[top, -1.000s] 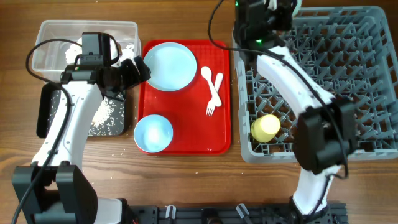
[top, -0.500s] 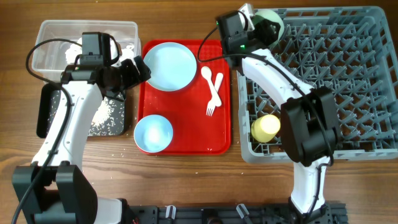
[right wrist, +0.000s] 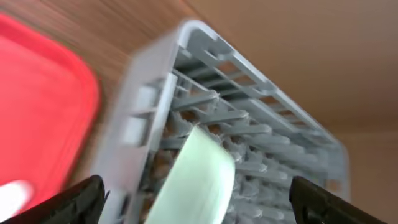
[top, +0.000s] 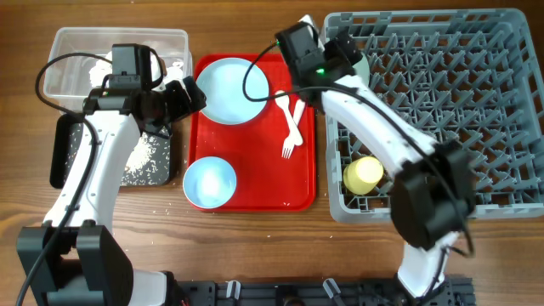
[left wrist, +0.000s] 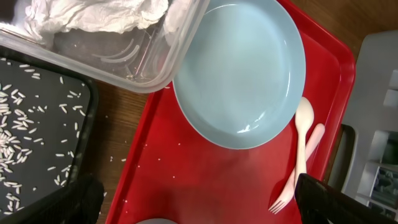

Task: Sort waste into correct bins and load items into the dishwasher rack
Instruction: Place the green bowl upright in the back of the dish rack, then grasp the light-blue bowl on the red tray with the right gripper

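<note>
While the right arm is swinging away from the dishwasher rack (top: 510, 202), I am taking things in from the near edge of the worktop (top: 25, 212) outward. Nearest, the light blue bowl (top: 209, 182) is sitting on the red tray (top: 255, 201), and the yellow cup (top: 363, 174) is lying in the rack's near left corner. Farther in, the fork (top: 291, 140) and spoon (top: 281, 102) are lying side by side, just beside the plate (top: 232, 89). The left gripper (top: 185, 95) is hovering at the plate's left rim, its jaws standing wide and holding nothing. Beyond it, rice scraps (top: 140, 157) are lying in the black tray (top: 59, 161) and napkins (left wrist: 93, 15) in the clear tub (top: 64, 76). Farthest, the pale green bowl (right wrist: 199, 180) is now leaning on edge among the pegs at the rack's far left corner. Moments ago the right gripper (top: 342, 51) was carrying it, and its jaws are now gaping empty. By my reckoning, that is leaving one bowl, the plate and the cutlery to load.
</note>
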You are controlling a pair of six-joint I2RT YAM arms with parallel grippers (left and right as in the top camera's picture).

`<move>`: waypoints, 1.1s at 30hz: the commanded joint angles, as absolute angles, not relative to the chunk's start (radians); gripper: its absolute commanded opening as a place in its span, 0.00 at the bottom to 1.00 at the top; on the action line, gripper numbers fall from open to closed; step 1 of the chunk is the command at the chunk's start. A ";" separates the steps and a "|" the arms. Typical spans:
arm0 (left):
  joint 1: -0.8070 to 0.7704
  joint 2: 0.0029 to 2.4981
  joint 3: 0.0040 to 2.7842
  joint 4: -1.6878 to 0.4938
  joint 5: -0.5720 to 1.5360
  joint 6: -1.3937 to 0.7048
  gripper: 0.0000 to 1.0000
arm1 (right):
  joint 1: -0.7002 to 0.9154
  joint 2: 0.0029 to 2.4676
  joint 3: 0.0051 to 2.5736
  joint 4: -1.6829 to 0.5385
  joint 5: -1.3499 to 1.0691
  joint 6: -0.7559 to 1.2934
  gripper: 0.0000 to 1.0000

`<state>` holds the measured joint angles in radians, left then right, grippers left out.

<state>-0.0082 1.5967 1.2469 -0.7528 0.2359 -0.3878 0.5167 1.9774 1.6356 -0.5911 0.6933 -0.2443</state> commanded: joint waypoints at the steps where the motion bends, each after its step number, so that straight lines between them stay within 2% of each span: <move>1: -0.007 1.578 1.257 -0.750 0.234 -0.397 1.00 | 0.522 1.798 1.666 -0.654 0.242 -0.092 0.96; 2: -0.007 1.578 1.257 -0.750 0.234 -0.397 1.00 | 0.522 1.765 1.665 -0.710 -0.220 -0.035 1.00; 4: -0.007 1.578 1.257 -0.750 0.234 -0.397 1.00 | 0.523 1.766 1.639 -0.718 -0.402 0.060 1.00; 8: -0.007 1.578 1.257 -0.750 0.234 -0.397 1.00 | 0.527 1.777 1.582 -0.759 -0.413 0.234 0.99; 11: -0.007 1.578 1.257 -0.750 0.234 -0.397 1.00 | 0.557 1.779 1.470 -0.720 -0.375 0.373 0.84; 14: -0.007 1.578 1.257 -0.750 0.234 -0.397 1.00 | 0.615 1.779 1.320 -0.588 -0.338 0.485 0.72; 16: -0.007 1.578 1.257 -0.750 0.234 -0.397 1.00 | 0.656 1.779 1.253 -0.523 -0.337 0.525 0.67; 21: -0.007 1.578 1.257 -0.750 0.234 -0.397 1.00 | 0.754 1.796 1.221 -0.504 -0.261 0.531 0.66; 31: -0.007 1.577 1.258 -0.723 0.235 -0.398 1.00 | 0.760 1.826 1.221 -0.479 -0.271 0.530 0.67; 33: -0.002 1.557 1.274 -0.727 0.246 -0.297 1.00 | 0.760 1.826 1.221 -0.479 -0.271 0.530 0.67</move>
